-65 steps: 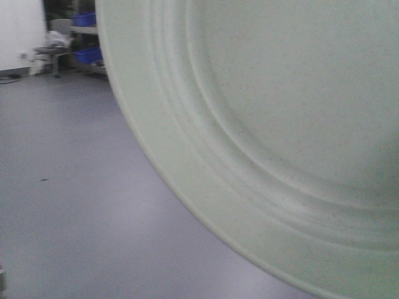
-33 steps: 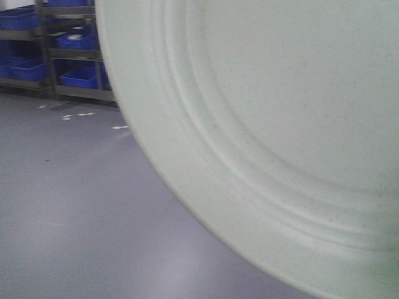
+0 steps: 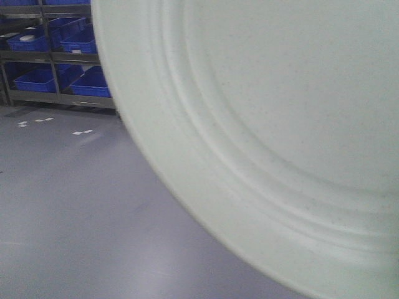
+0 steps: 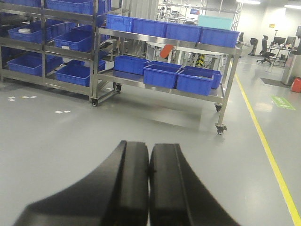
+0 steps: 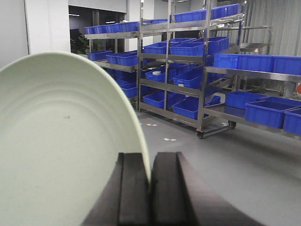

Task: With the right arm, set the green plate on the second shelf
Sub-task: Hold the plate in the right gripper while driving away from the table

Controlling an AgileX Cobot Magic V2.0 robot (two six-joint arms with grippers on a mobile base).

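Right jaws: narrow, clamped on the rim of the green plate (image 5: 61, 141). The rim's edge runs down into the slit between the two dark fingers (image 5: 134, 188).
Green plate: held up on edge in the air, touching nothing but the right jaws. It spreads up and to the left of them, its smooth face turned toward the wrist camera, with one small dark speck on it.
Green plate, front view: it (image 3: 280, 124) fills most of the picture, with concentric ridges and faint speckles plain to see.
Left jaws: pressed together, the two black fingers (image 4: 127, 188) meeting along one seam with nothing between them.
Ahead of the right jaws: a tall steel rack (image 5: 205, 66) with blue bins (image 5: 188, 77) on several levels, well apart from the plate. A lower rack (image 5: 263, 74) stands to the right of the jaws' line.
Ahead of the left jaws: a wheeled steel cart (image 4: 225, 89) with blue crates (image 4: 162, 75) on its two levels. High shelving (image 4: 43, 42) with more blue boxes stands ahead and to the left.
Floor: grey (image 4: 70, 141) under both jaws. A yellow line (image 4: 268, 146) runs to the right of the left jaws, and small white marks (image 4: 59, 111) lie ahead and to their left.
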